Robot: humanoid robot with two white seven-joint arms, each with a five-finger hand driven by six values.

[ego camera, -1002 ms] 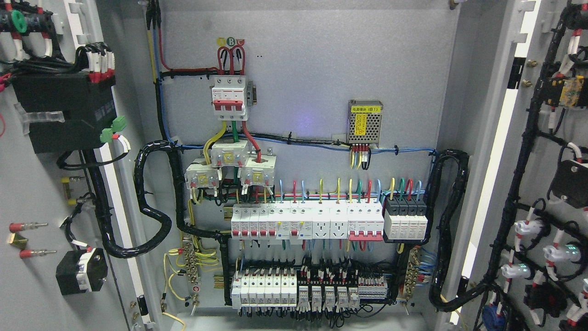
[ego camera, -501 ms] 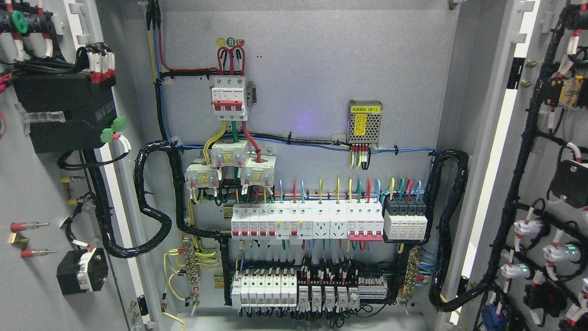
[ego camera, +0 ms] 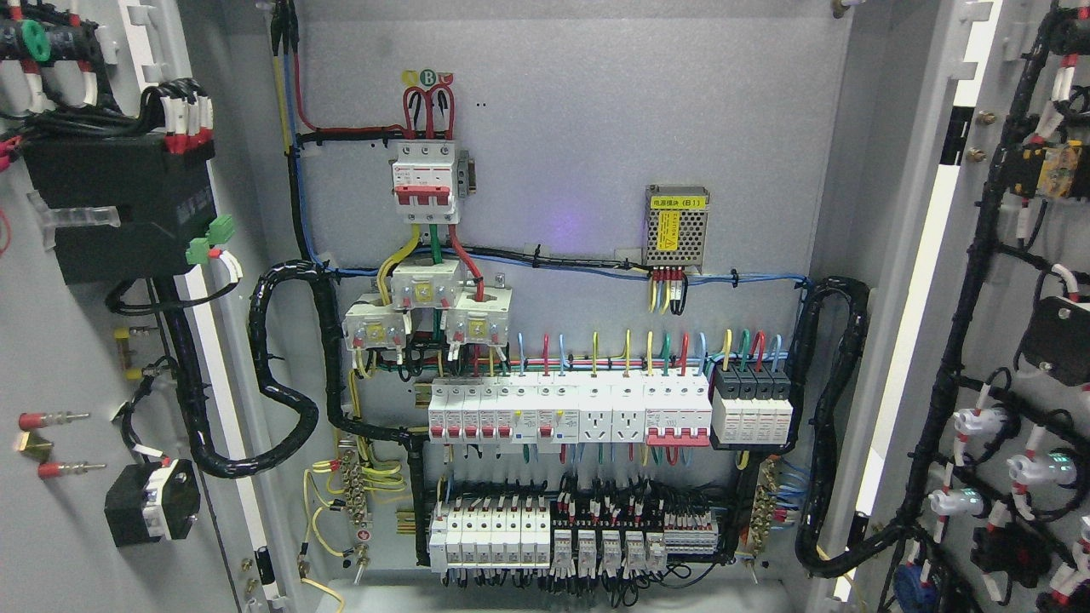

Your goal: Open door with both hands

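Both doors of the grey electrical cabinet stand swung wide open. The left door [ego camera: 60, 340] fills the left edge, its inner face carrying a black module and wired parts. The right door [ego camera: 1013, 358] fills the right edge, with black cable looms and indicator lamp backs on its inner face. Between them the cabinet's back panel [ego camera: 596, 128] is fully exposed. Neither of my hands nor any arm shows in the head view.
On the back panel sit a red-and-white main breaker [ego camera: 423, 183], a small power supply [ego camera: 677, 226], a row of white breakers [ego camera: 566, 413] and lower terminal blocks [ego camera: 570, 536]. Thick black cable bundles [ego camera: 281, 383] loop at both sides toward the doors.
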